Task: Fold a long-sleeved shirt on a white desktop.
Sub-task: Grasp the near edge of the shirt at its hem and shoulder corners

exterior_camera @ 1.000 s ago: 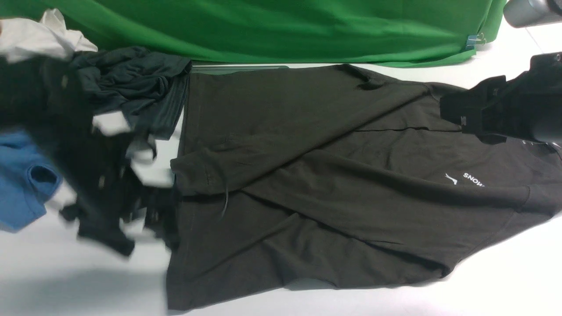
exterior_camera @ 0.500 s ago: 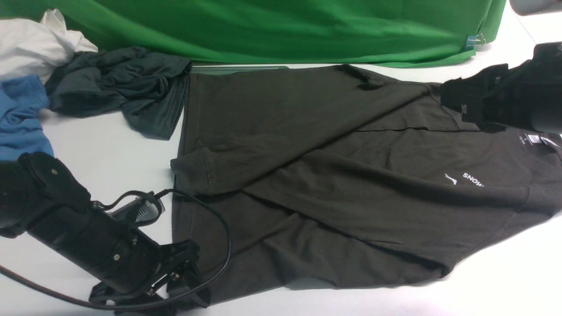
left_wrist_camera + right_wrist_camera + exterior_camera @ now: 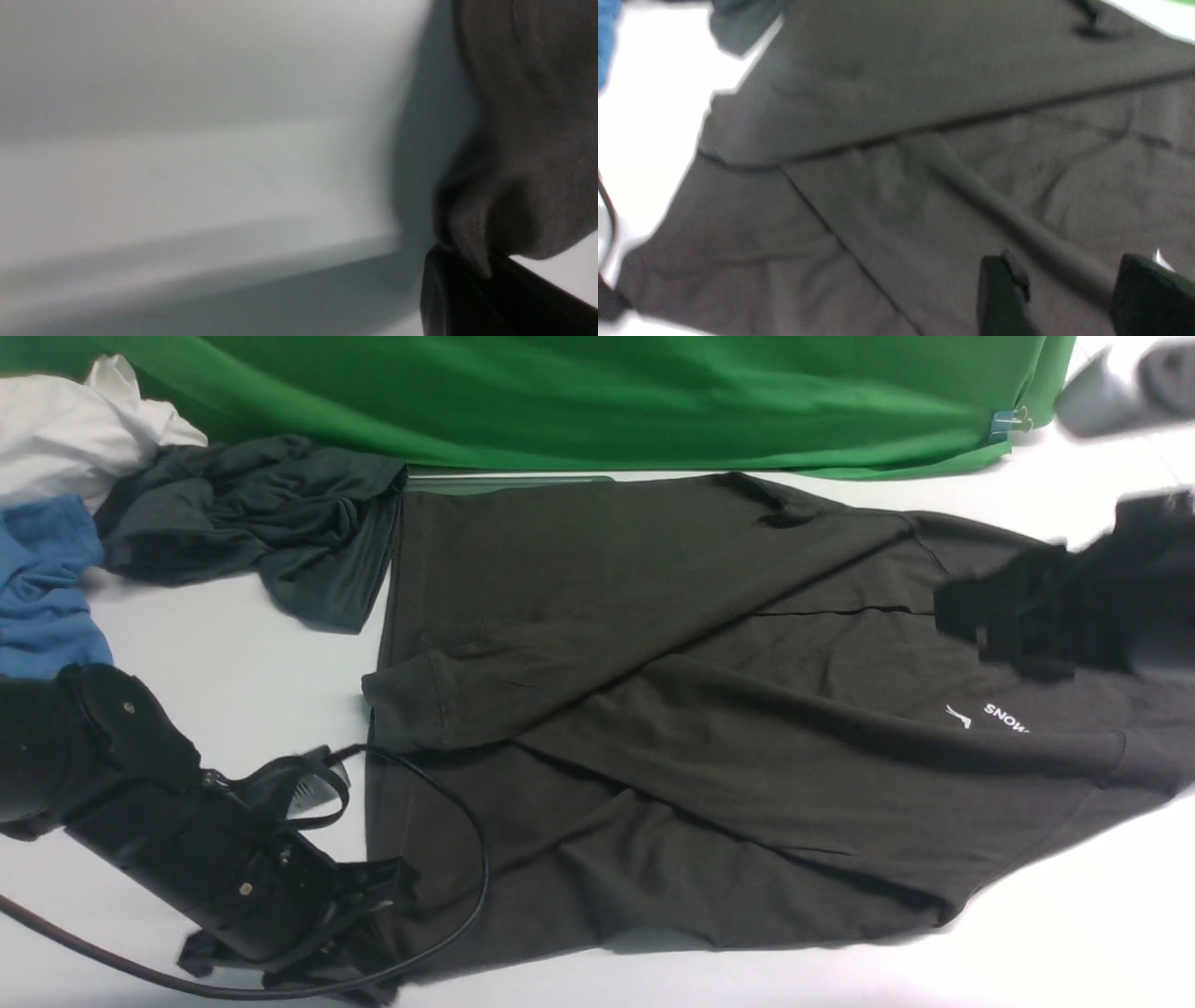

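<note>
Fabric at the hem corner, about 7 o'clock, is pinched in the closed jaws of the left gripper [image 3: 378, 933]. The long-sleeved shirt [image 3: 653, 709] lies sleeves crossed across the middle of the white desktop [image 3: 1027, 957]. At 3 o'clock the right gripper [image 3: 1069, 268] hovers, blurred, over its collar end, jaws apart

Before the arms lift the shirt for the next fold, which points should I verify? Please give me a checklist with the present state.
1. Jaws of the left gripper shut on the hem corner of the long-sleeved shirt: ok.
2. Hold of the right gripper on the shirt: not ok, jaws apart above the fabric.
3. Sleeves folded across the body: ok.
4. Hem free of the black cable: not ok, it loops over the hem.
5. Shirt apart from the charcoal garment: cannot tell.
</note>
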You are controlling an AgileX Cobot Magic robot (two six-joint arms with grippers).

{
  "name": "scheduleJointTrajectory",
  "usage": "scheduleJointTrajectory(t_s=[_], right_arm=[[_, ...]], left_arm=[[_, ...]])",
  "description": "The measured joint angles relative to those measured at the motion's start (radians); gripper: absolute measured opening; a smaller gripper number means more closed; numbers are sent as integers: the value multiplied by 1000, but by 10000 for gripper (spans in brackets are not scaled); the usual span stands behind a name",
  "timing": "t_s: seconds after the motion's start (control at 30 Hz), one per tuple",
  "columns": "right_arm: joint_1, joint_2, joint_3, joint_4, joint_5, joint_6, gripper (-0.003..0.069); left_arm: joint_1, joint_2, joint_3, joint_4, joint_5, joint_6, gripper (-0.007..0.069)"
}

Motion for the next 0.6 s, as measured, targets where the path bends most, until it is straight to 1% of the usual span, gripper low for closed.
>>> scheduleJointTrajectory(t_s=[0.03, 0.07, 0.2, 0.3, 0.4, 0.43, 0.47, 0.5, 0.53, 0.57, 0.6], right_arm=[[0, 0, 6, 0, 1, 0, 349], [0, 0, 23, 0, 14, -6, 349], [0, 2, 35, 0, 92, -49, 349], [0, 23, 35, 0, 187, -96, 349], [0, 88, 35, 0, 306, -147, 349], [1, 97, 35, 0, 313, -157, 349], [7, 141, 35, -2, 363, -231, 349], [20, 169, 37, -4, 376, -299, 349], [23, 174, 37, -5, 381, -311, 349], [44, 200, 42, -5, 387, -386, 352], [62, 216, 45, -11, 388, -431, 357]], left_arm=[[0, -3, 0, 7, -7, -6, 29], [0, -28, 2, 70, -29, -25, 28], [1, -115, 3, 210, -16, -112, 28], [1, -200, 4, 253, 21, -149, 28], [1, -275, 4, 262, 55, -155, 28], [1, -283, 4, 262, 57, -156, 28], [1, -311, 4, 262, 66, -157, 28], [1, -322, 4, 258, 72, -156, 28], [1, -322, 4, 256, 74, -155, 28], [1, -324, 4, 248, 79, -146, 28], [1, -324, 4, 244, 84, -140, 28]])
